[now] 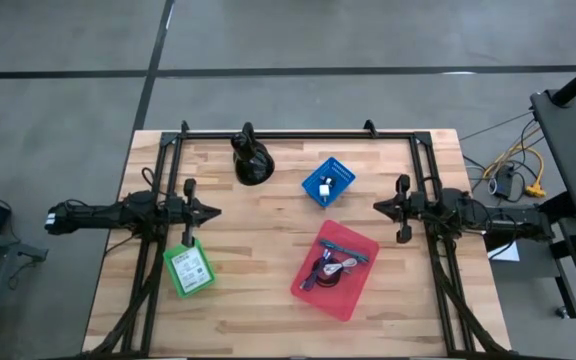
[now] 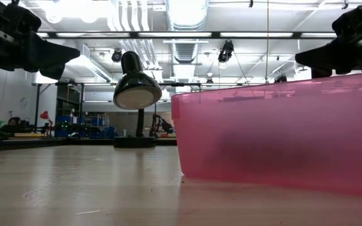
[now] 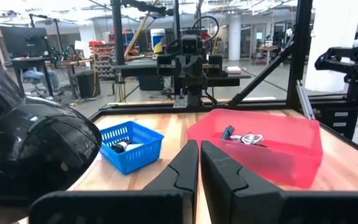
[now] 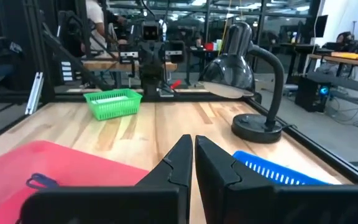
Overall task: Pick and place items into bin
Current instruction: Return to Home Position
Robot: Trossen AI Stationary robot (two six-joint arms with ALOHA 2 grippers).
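My left fingers (image 3: 180,171) are pressed together with barely a sliver between them and hold nothing. They hang over the left side of the desk (image 1: 258,250), near the green basket (image 1: 190,268). My right fingers (image 4: 174,165) are closed the same way, empty, over the right side and near the pink bin (image 1: 360,292). The cables (image 1: 328,268) lie in a loose tangle on the floor of that bin. I judge them light, limp and a little springy. A single strand would sag, trail and slip, so I would pinch a bunched loop or a stiff plug end. A small white piece (image 1: 325,186) sits in the blue basket (image 1: 340,172). It looks light and hard, and the mesh walls crowd it, so I would come at it from straight above. Much is hard to read. From above I cannot tell one cable in the tangle from another. At desk height the bin's cloudy wall shows only a dark smear. My right wrist sees a single blue loop (image 4: 40,181), with the rest of the bin cut off. The black lamp (image 1: 251,162) fills a large part of my left wrist's view. Whether the pale patch in the green basket is an item or a label, I cannot tell.
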